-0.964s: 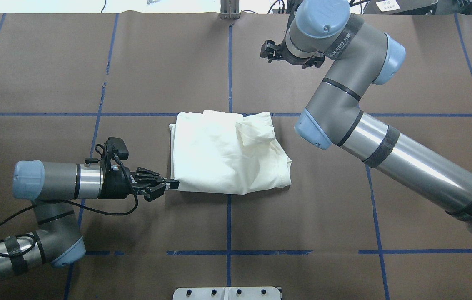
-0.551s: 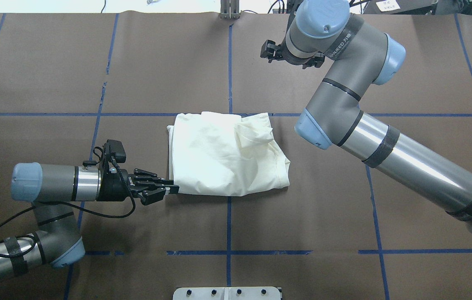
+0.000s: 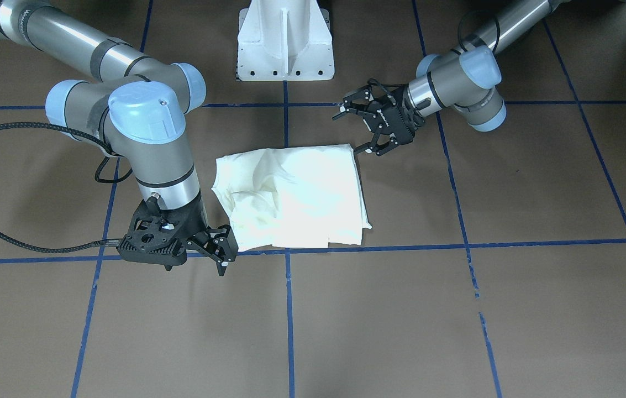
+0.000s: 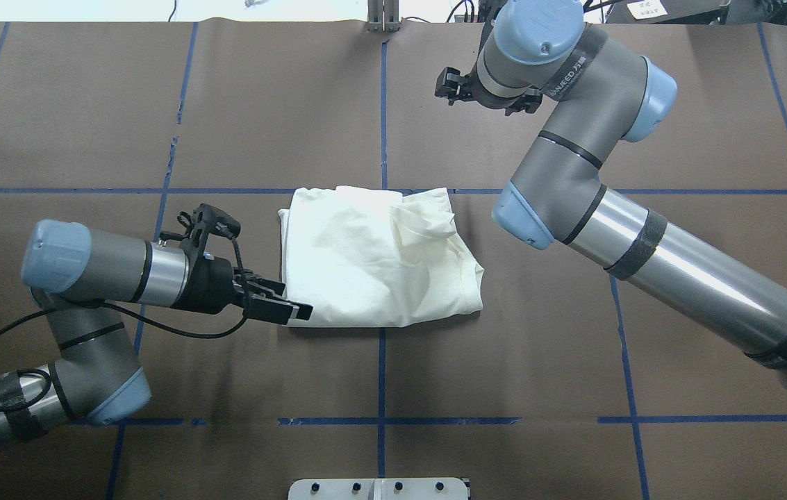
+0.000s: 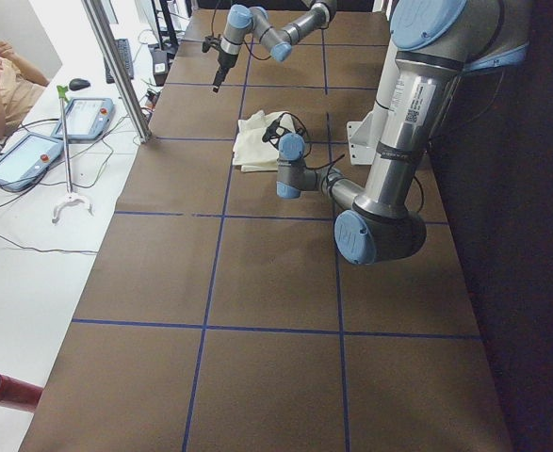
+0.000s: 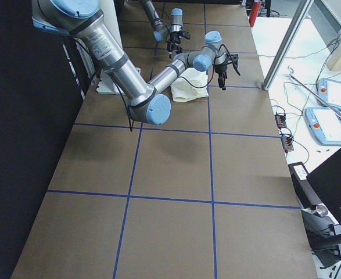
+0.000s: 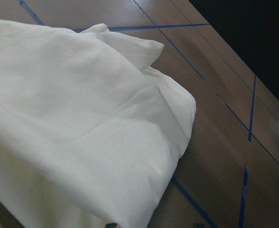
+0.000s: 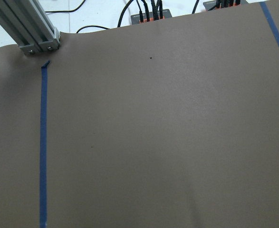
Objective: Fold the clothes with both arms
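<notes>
Change since the previous frames: I see the left arm (image 4: pixel 108 267) has rolled its wrist and lifted; its cable loop still sits on the near side of the wrist in the overhead view; the right arm (image 4: pixel 699 274) has not moved; the T-shirt (image 4: pixel 372 260) lies where it lay 0.6 s ago, slightly further to the robot's left than 1.0 s ago.

Nearest the robot, the left gripper (image 3: pixel 350 132) stands at the near left corner of the T-shirt; its fingers are spread wide apart in the front-facing view; the lower fingertip is at the corner hem, and I cannot tell whether it touches the cloth.

The T-shirt is a folded packet at the centre of the table (image 4: pixel 504 361), plain cream side up; it straddles the central blue tape line (image 4: pixel 381 368); its far edge runs along the transverse tape line. Its long axis runs left to right across the table; the left edge is straight, running near to far; the right side narrows to a blunt corner pointing to the robot's right. A loose crumpled flap (image 4: pixel 424 221) lies on top at the far right.

Farthest out, the right gripper (image 3: pixel 221 262) hangs over bare table just beyond the far right corner of the T-shirt; its fingers are wide apart.
</notes>
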